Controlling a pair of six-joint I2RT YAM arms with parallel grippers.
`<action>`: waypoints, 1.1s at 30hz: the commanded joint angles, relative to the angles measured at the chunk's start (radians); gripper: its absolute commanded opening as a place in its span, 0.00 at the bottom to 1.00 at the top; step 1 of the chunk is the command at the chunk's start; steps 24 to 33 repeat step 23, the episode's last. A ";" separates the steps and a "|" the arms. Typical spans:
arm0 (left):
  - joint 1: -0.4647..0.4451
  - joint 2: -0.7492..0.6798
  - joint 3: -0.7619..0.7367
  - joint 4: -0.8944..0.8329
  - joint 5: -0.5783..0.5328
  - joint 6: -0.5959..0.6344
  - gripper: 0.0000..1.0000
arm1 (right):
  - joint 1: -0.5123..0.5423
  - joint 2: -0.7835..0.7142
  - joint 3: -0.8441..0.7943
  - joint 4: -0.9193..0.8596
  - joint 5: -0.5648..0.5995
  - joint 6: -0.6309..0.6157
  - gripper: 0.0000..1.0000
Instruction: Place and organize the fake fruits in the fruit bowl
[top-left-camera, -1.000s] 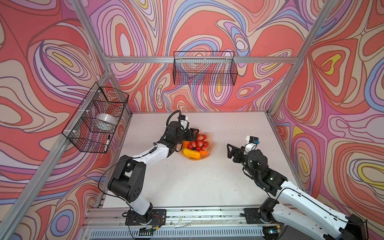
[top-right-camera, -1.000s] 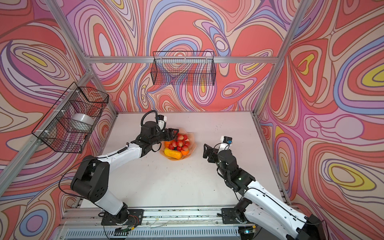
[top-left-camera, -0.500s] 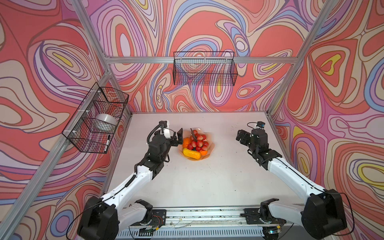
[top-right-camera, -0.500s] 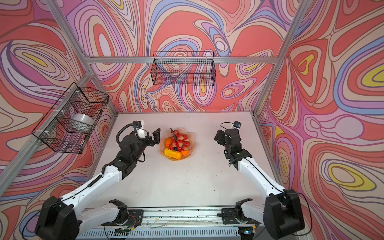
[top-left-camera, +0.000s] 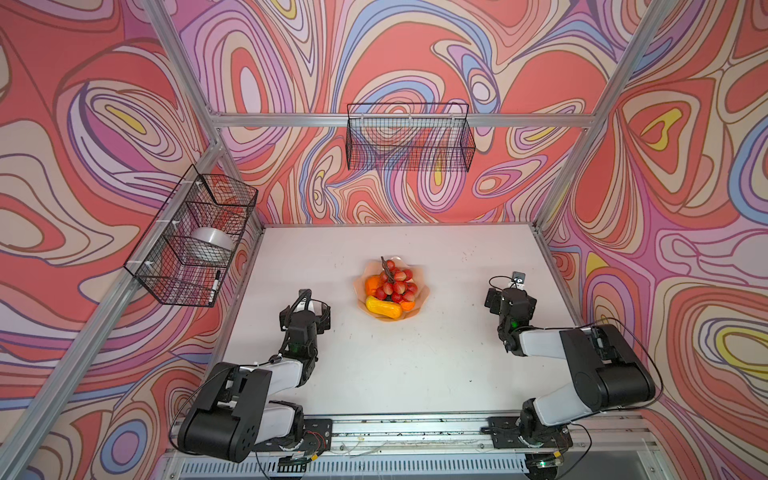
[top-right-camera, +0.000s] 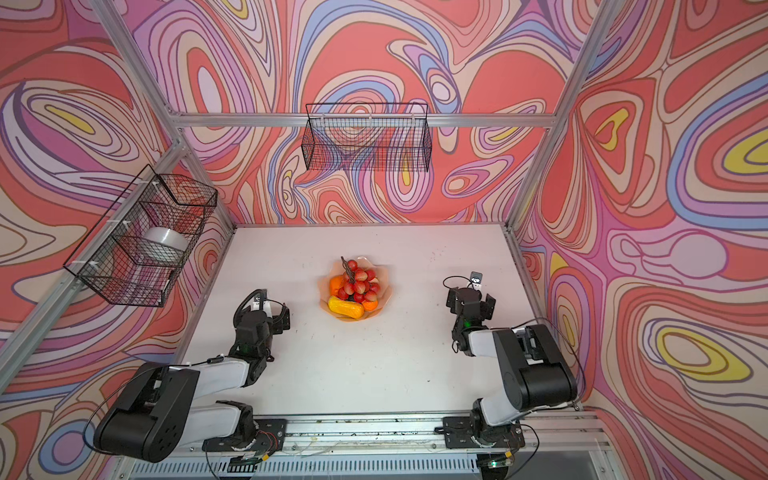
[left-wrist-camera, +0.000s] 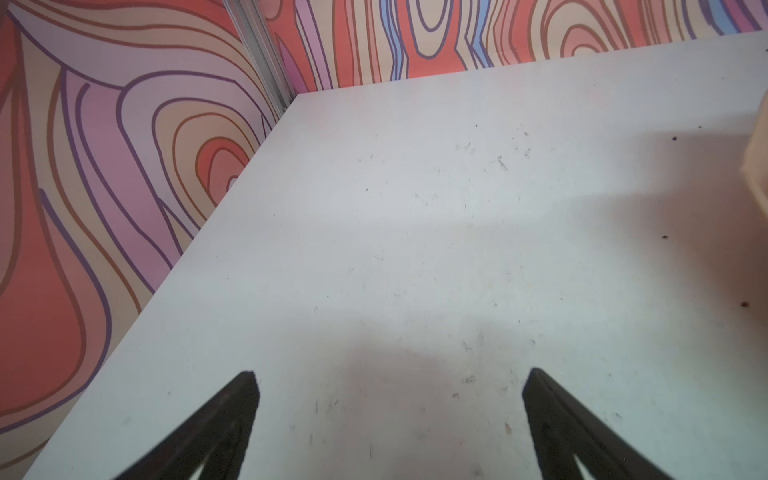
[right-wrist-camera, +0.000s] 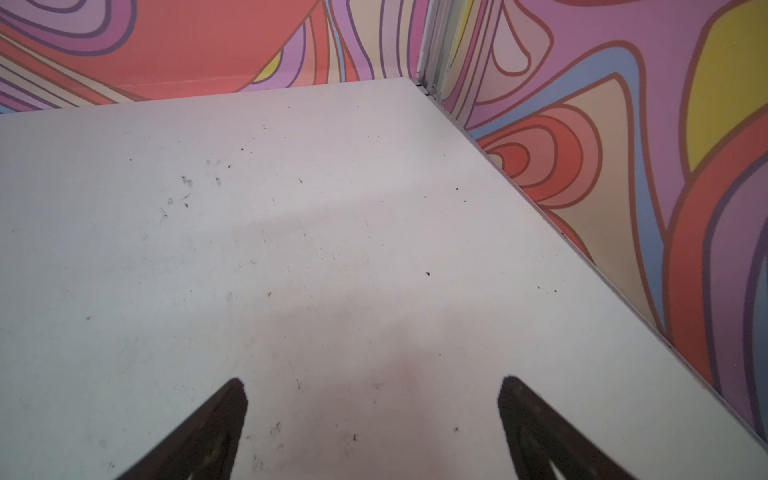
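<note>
The pale peach fruit bowl (top-left-camera: 422, 291) (top-right-camera: 386, 286) stands mid-table in both top views. It holds the fake fruits. A red grape bunch (top-left-camera: 397, 283) (top-right-camera: 359, 284) lies on top, with an orange (top-left-camera: 371, 285) (top-right-camera: 336, 284) to its left. A yellow gourd (top-left-camera: 382, 306) (top-right-camera: 345, 307) and a small tangerine (top-left-camera: 408, 306) (top-right-camera: 371, 305) sit at the front. My left gripper (top-left-camera: 306, 311) (top-right-camera: 266, 318) (left-wrist-camera: 390, 382) is open and empty, left of the bowl and nearer the front. My right gripper (top-left-camera: 510, 297) (top-right-camera: 470, 297) (right-wrist-camera: 372, 386) is open and empty, far right of the bowl. The bowl's edge (left-wrist-camera: 758, 166) just shows in the left wrist view.
A black wire basket (top-left-camera: 191, 237) on the left wall holds a white roll (top-left-camera: 210, 243) and a marker (top-left-camera: 215, 284). Another wire basket (top-left-camera: 409, 141) hangs on the back wall. Patterned walls close in the white table (top-left-camera: 395, 374) on three sides.
The left gripper has left the bowl and opened wide, then drawn back toward the front left. The right arm has swung out to the right and folded back.
</note>
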 joint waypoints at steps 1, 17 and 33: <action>0.056 0.133 0.033 0.255 0.073 0.002 1.00 | -0.012 0.104 0.006 0.328 -0.106 -0.102 0.98; 0.125 0.214 0.158 0.091 0.117 -0.058 1.00 | -0.046 0.156 0.025 0.331 -0.181 -0.093 0.98; 0.124 0.210 0.178 0.045 0.177 -0.032 1.00 | -0.062 0.148 0.017 0.325 -0.313 -0.118 0.98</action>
